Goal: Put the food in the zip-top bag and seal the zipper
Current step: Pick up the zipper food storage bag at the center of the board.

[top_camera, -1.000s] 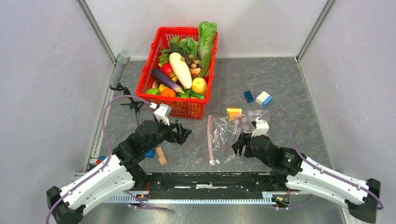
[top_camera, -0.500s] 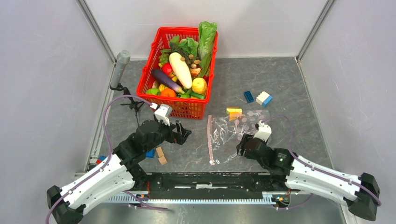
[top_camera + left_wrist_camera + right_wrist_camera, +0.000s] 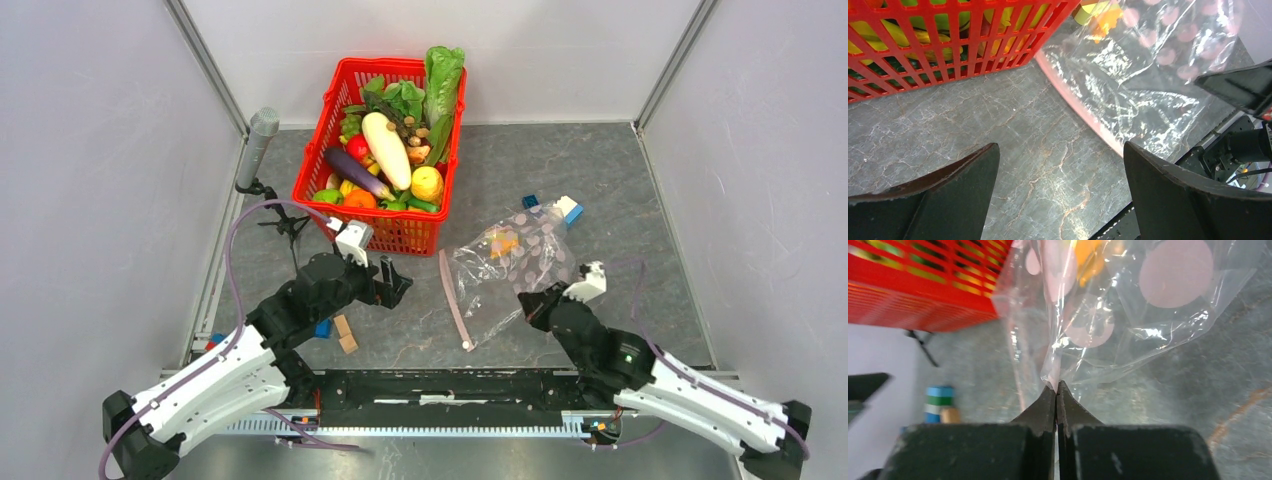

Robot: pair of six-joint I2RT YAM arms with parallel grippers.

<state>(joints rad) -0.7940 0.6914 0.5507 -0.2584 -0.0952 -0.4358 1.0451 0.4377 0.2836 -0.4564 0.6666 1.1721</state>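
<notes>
Right jaws pinch the zip-top bag (image 3: 505,275) by its edge; left jaws gape

Open grey table (image 3: 420,320) lies between the left gripper (image 3: 395,280), jaws wide, and the pink zipper (image 3: 455,300) edge of the zip-top bag (image 3: 515,260). The red basket (image 3: 400,232) stands just beyond that gap, walling off the far side. Small blocks (image 3: 346,334) sit beside the left arm. The right gripper (image 3: 530,303), pinching the bag, bars its near right corner; a blue-and-white block (image 3: 568,207) behind seems partly hidden.
</notes>
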